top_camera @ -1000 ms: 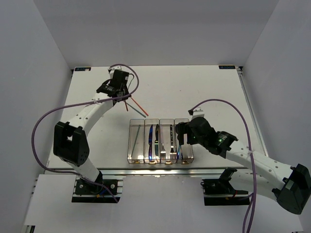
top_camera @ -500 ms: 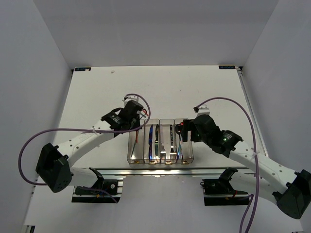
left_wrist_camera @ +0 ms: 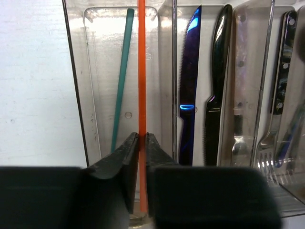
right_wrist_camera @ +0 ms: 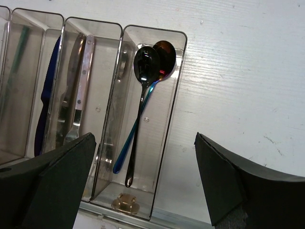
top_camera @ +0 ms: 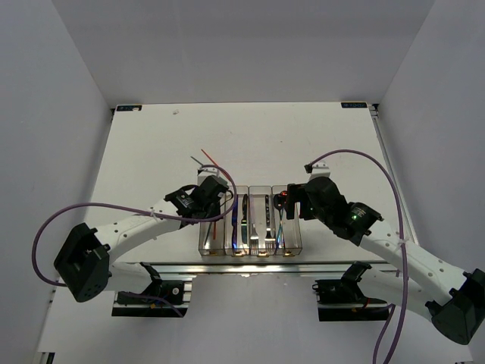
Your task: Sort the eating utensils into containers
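Four clear bins (top_camera: 250,221) sit joined in a row near the middle of the desk's (top_camera: 318,136) near edge. The left pincer (left_wrist_camera: 141,138) is starting to loosen on an orange-red chopstick (left_wrist_camera: 141,71), holding it lengthwise over the leftmost bin. From overhead another like it shows past the bin's far wall, toward the far edge of the desk. A green chopstick (left_wrist_camera: 123,81) already lies in that same bin, just to the left of the orange-red one.

The next bin along holds a dark-blue knife (left_wrist_camera: 189,81) and a black knife (left_wrist_camera: 217,86) side by side. The third has a silver fork (left_wrist_camera: 275,109) in it.

The right pincer (right_wrist_camera: 144,138) hangs over the rightmost bin with its fingers spread wide apart and nothing between them. Below it lie two spoons, one dark-bowled (right_wrist_camera: 145,67) and one red-bowled (right_wrist_camera: 167,50). Their bowls overlap at the bin's far end.
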Robot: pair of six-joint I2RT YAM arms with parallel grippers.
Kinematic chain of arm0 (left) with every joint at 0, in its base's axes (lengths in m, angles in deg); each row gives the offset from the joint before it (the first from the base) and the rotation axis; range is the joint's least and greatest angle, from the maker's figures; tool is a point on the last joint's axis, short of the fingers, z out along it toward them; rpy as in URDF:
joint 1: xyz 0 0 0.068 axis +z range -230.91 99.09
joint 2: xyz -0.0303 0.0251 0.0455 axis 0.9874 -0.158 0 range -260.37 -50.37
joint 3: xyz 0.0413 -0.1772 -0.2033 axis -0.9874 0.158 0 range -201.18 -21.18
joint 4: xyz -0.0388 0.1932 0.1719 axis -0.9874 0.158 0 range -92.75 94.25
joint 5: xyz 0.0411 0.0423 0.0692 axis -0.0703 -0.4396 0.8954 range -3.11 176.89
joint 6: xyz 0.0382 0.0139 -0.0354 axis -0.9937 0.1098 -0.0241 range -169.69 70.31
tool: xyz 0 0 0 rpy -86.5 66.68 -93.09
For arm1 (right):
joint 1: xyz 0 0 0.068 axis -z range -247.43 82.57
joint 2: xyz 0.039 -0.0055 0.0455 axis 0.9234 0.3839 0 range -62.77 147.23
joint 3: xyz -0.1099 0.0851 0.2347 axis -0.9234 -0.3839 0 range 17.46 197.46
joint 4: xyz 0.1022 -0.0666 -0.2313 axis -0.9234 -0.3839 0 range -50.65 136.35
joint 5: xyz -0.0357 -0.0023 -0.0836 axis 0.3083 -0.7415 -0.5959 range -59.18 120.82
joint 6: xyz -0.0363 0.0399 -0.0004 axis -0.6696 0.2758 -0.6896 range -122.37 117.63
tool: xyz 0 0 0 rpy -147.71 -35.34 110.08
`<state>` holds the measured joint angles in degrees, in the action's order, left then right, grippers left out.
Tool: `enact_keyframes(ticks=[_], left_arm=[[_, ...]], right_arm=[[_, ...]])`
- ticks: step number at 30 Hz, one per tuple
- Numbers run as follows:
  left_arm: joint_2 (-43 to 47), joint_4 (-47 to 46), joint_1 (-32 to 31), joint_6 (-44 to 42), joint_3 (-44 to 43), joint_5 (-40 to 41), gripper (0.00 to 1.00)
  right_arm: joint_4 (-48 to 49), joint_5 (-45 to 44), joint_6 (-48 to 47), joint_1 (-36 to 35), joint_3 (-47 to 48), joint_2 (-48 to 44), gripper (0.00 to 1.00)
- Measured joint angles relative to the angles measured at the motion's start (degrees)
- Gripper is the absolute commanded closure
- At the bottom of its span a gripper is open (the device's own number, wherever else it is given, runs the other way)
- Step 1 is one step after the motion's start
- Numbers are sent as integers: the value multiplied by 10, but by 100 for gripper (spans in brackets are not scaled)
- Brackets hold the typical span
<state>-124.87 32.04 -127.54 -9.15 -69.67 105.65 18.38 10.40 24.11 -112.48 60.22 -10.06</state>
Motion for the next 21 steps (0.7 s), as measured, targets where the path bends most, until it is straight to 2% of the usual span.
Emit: enact_keyframes(ticks=[1, 2, 5, 11, 12, 13, 17, 21], left_arm=[[0, -2, 0, 2, 0, 1, 68], [0, -3, 0, 4, 0, 2, 57], [4, 1, -1, 4, 0, 7, 40], [53, 18, -3, 4, -1, 25, 24], [61, 26, -3, 5, -6, 34, 5], [63, 33, -3, 5, -14, 49, 2], [28, 46, 19, 14, -84, 103, 2], [-69, 19, 125, 37, -169, 104, 5]], right_arm=[[-2, 0, 0, 0, 0, 0, 11], [-4, 0, 0, 0, 0, 0, 11], [-6, 0, 0, 0, 0, -2, 11], [-6, 0, 0, 0, 0, -2, 11], [-6, 0, 0, 0, 0, -1, 11], [-6, 0, 0, 0, 0, -1, 11], [-5, 0, 0, 0, 0, 8, 11], [-4, 5, -1, 1, 2, 25, 11]])
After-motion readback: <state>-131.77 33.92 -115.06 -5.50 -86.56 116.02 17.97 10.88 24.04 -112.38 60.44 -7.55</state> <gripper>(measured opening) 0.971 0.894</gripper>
